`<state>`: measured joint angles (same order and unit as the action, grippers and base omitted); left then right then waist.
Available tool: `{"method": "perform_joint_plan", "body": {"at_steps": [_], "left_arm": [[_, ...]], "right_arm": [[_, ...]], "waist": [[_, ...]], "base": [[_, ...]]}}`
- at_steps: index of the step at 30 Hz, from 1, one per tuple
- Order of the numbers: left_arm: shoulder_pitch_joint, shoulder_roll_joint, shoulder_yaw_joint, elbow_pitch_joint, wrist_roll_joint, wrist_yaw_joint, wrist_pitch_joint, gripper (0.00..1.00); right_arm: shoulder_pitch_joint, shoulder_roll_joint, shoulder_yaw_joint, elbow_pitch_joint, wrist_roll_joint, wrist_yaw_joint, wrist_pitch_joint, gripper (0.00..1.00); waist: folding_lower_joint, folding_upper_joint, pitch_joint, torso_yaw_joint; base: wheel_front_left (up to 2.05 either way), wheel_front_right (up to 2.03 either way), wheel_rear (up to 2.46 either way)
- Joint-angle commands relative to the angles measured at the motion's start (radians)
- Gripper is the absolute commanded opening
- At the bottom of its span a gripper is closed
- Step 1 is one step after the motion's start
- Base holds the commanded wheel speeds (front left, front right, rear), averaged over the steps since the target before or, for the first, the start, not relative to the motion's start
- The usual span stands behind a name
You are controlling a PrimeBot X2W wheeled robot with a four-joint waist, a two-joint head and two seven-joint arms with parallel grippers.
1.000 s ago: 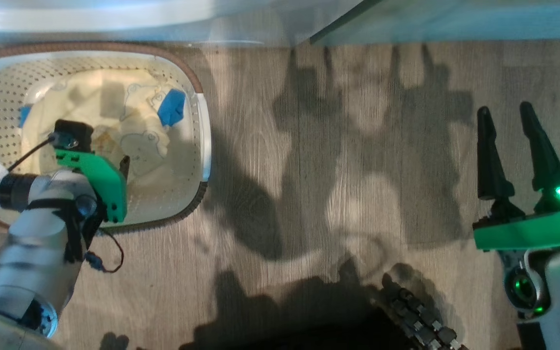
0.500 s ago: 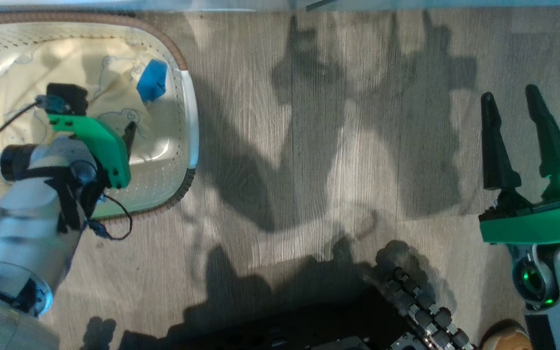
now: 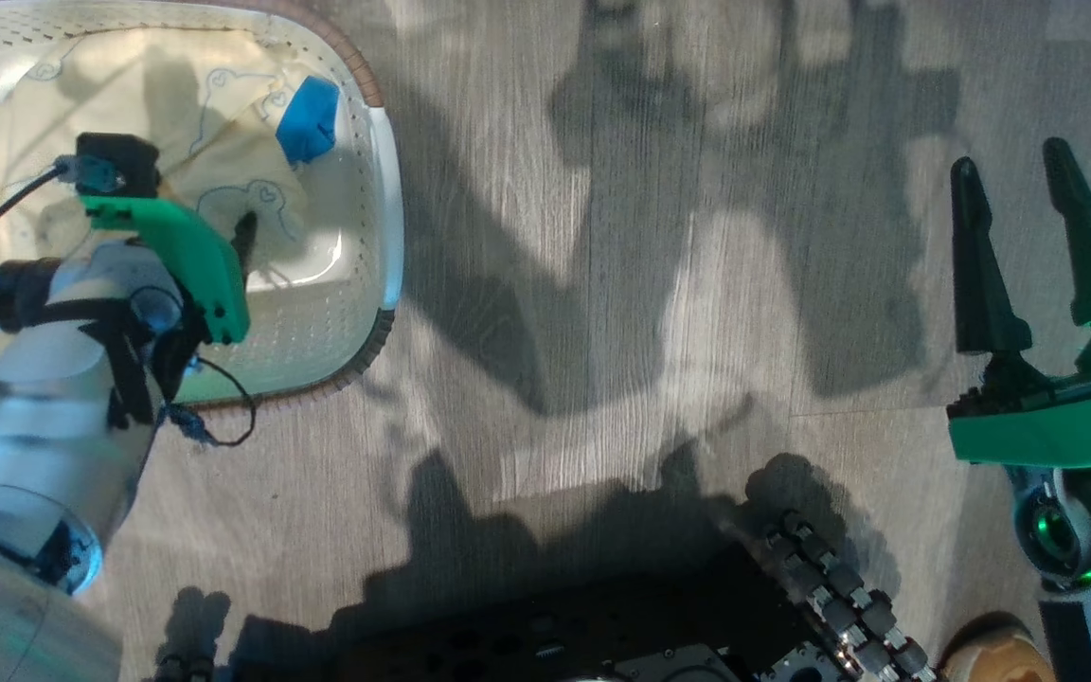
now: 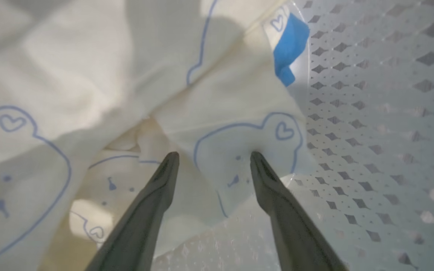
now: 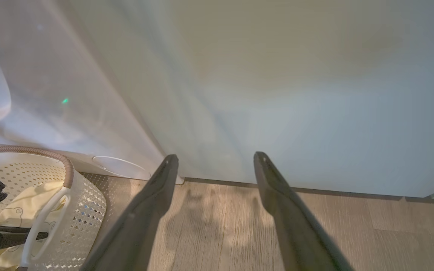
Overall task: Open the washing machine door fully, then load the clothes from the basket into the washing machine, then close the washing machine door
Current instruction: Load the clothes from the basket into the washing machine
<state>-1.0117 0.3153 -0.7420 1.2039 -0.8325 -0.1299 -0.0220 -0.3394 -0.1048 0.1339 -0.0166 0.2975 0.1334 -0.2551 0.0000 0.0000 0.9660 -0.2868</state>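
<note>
The cream basket [image 3: 384,218] with its brown rim stands on the floor at the upper left. Inside lie the clothes [image 3: 223,104], pale yellow with outlined bears, and a bright blue piece [image 3: 307,118]. My left gripper [image 4: 213,156] reaches down into the basket, open, its tips astride a fold of the bear-print clothes [image 4: 239,124]; nothing is gripped. My right gripper [image 3: 1010,159] hangs open and empty over bare floor at the right. In the right wrist view that gripper [image 5: 216,156] faces the pale cabinet right of the white washing machine [image 5: 70,113]. The edge of the washing machine door shows at the left of that view.
A pale green cabinet [image 5: 296,94] stands right of the washer. Grey wood floor [image 3: 602,284] spreads between basket and right arm. My dark base with its roller wheel [image 3: 830,597] fills the bottom edge. A tan shoe toe [image 3: 991,654] shows at the lower right.
The head camera has tilted down, so the basket and floor sit higher in the picture. The left gripper stays open over the clothes in the basket. The right gripper stays open.
</note>
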Motion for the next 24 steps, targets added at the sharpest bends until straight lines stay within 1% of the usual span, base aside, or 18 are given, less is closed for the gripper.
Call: {"method": "perform_joint_plan", "body": {"at_steps": [1, 11, 12, 13, 14, 15, 24], "left_arm": [[0.004, 0.023, 0.009, -0.004, -0.009, -0.001, -0.003, 1.0], [-0.02, 0.009, -0.074, 0.006, -0.036, -0.001, 0.01, 1.0], [-0.022, 0.008, -0.081, 0.005, -0.039, -0.001, 0.012, 0.84], [-0.024, 0.007, -0.089, 0.003, -0.042, -0.001, 0.013, 0.53], [-0.025, 0.007, -0.097, 0.0, -0.044, -0.001, 0.011, 0.32], [-0.026, 0.007, -0.106, -0.006, -0.046, -0.001, 0.008, 0.0], [-0.028, 0.021, -0.182, -0.053, -0.089, -0.001, -0.04, 0.0]], "right_arm": [[0.038, -0.021, 0.009, -0.029, -0.004, -0.003, -0.007, 1.0], [0.05, -0.032, 0.007, -0.036, -0.007, -0.003, -0.007, 1.0], [0.051, -0.033, 0.007, -0.036, -0.007, -0.003, -0.007, 1.0], [0.052, -0.034, 0.006, -0.037, -0.007, -0.003, -0.007, 1.0], [0.052, -0.035, 0.006, -0.037, -0.008, -0.003, -0.007, 1.0], [0.053, -0.035, 0.006, -0.037, -0.008, -0.003, -0.007, 1.0], [0.04, -0.035, 0.011, -0.03, -0.008, -0.003, -0.007, 1.0]], "waist": [[0.0, 0.0, 0.001, 0.002], [0.0, 0.0, 0.011, 0.011], [0.0, 0.0, 0.012, 0.012], [0.0, 0.0, 0.013, 0.012], [0.0, 0.0, 0.014, 0.012], [0.0, 0.0, 0.014, 0.013], [0.0, 0.0, 0.013, 0.014]], "base": [[0.0, 0.0, 0.0], [0.0, 0.0, 0.0], [0.0, 0.0, 0.0], [0.0, 0.0, 0.0], [0.0, 0.0, 0.0], [0.0, 0.0, 0.0], [0.0, 0.0, 0.0]]}}
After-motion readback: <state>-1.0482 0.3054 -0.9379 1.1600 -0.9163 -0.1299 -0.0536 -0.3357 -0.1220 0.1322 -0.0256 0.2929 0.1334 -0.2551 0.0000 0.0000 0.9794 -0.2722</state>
